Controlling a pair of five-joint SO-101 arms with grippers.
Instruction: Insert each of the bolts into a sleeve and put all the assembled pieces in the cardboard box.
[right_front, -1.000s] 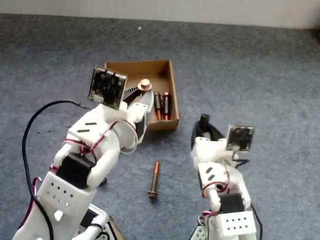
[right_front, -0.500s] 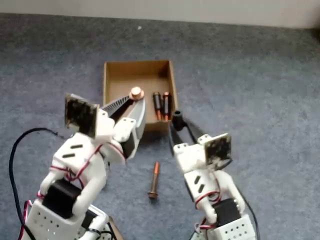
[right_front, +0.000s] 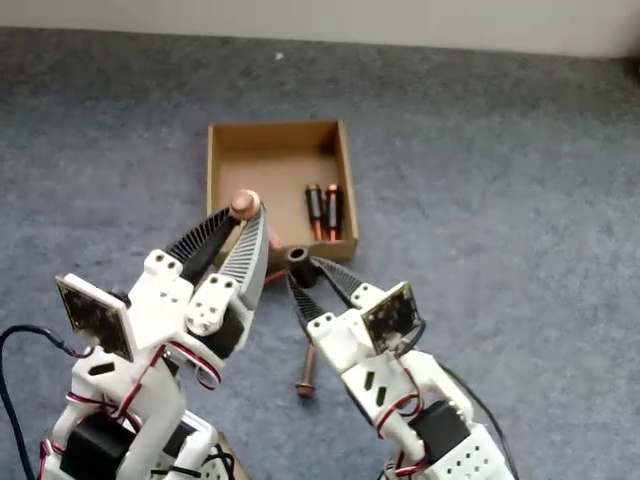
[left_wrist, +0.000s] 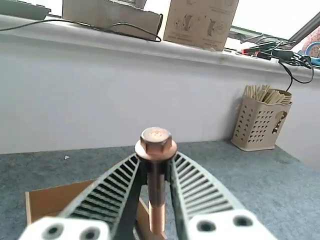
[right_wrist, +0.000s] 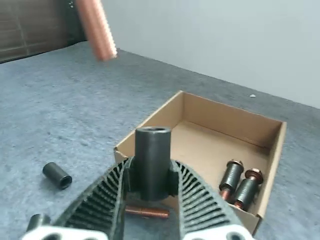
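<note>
While the left gripper (right_front: 246, 218) clamps a bolt (right_front: 244, 204) at the box's (right_front: 212, 170) lower edge, the right gripper (right_front: 303, 268) pinches a sleeve (right_front: 298, 257); open carpet (right_front: 500, 180) rightward.

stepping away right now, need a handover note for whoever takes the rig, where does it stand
Left gripper: shut on a copper bolt, head up, over the box's near edge.
Right gripper: shut on a black sleeve, upright, beside that bolt.
Cardboard box: two assembled pieces lie by its right wall.
Carpet: one loose bolt between the arms, another by the box's near wall; a loose sleeve, likely a second sleeve near it.
Done: two pieces boxed.
Left: join held bolt and sleeve, box it, then do the two loose bolts.
</note>
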